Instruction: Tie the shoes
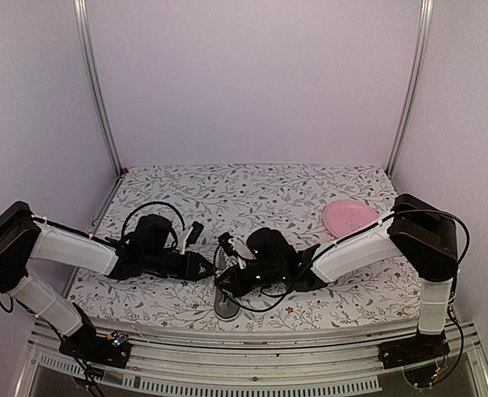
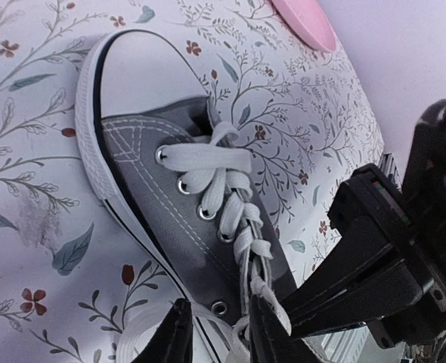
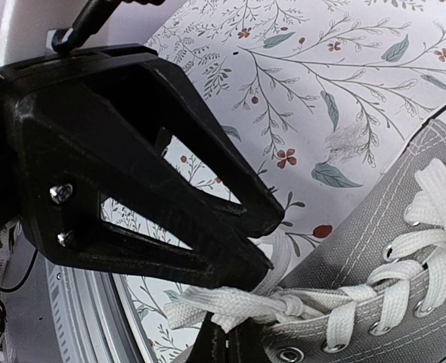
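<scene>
A floral cloth (image 1: 310, 178) formed the work surface; low centre lay the grey sneaker (image 1: 225, 304), probably light, its canvas soft. The right gripper (image 3: 221, 344) was clamped on a limp, likely slippery lace (image 3: 230, 302); the left gripper (image 2: 221, 334) straddled a strand, jaws partly apart. Best hold: lace ends.

Grey sneaker (image 2: 170, 212) on a flowered table cover (image 2: 26, 121)
Its canvas is grey; laces (image 2: 212, 160), toe cap (image 2: 144, 72) and sole (image 2: 91, 162) are white, the sole lined in black. The table cover shows grey-green leaves and red flowers on white; the plate (image 1: 349, 217) is pink.
</scene>
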Controlling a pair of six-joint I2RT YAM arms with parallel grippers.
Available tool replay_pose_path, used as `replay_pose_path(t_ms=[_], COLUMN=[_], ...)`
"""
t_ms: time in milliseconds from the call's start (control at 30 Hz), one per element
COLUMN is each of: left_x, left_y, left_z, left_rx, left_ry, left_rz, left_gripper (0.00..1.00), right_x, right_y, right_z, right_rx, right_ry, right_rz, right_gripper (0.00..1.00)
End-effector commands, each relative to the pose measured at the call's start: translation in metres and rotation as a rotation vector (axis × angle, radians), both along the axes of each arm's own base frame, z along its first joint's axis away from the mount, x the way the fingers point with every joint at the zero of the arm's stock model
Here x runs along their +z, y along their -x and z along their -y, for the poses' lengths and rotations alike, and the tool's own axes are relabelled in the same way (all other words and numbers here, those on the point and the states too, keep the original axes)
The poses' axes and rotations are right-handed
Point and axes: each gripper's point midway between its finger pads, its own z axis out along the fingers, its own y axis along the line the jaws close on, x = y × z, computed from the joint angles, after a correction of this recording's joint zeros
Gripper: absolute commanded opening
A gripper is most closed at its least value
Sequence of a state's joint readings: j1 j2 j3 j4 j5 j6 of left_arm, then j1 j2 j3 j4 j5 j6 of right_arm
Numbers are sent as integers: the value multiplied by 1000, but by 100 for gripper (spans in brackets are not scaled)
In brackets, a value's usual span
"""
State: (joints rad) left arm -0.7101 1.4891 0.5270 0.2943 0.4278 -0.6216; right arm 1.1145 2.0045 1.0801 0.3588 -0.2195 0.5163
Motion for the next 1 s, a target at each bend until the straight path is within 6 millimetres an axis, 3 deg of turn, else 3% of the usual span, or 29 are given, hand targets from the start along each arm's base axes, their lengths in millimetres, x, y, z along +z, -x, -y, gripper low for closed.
replay_pose_path(t_ms=[0, 433, 967], left_x=[14, 20, 9], left_y=[0, 5, 9], left_z=[1, 3, 5], left_rx=[-17, -35, -48], left_ry=[61, 103, 110], left_rz=[34, 40, 3], left_gripper=[26, 26, 22], right_x=[-11, -11, -11], right_y=[-6, -6, -5], right_z=[2, 2, 2], right_rx=[-23, -23, -21], right_ry=[30, 30, 29], right_rz=[-6, -7, -10], right_gripper=[2, 2, 2])
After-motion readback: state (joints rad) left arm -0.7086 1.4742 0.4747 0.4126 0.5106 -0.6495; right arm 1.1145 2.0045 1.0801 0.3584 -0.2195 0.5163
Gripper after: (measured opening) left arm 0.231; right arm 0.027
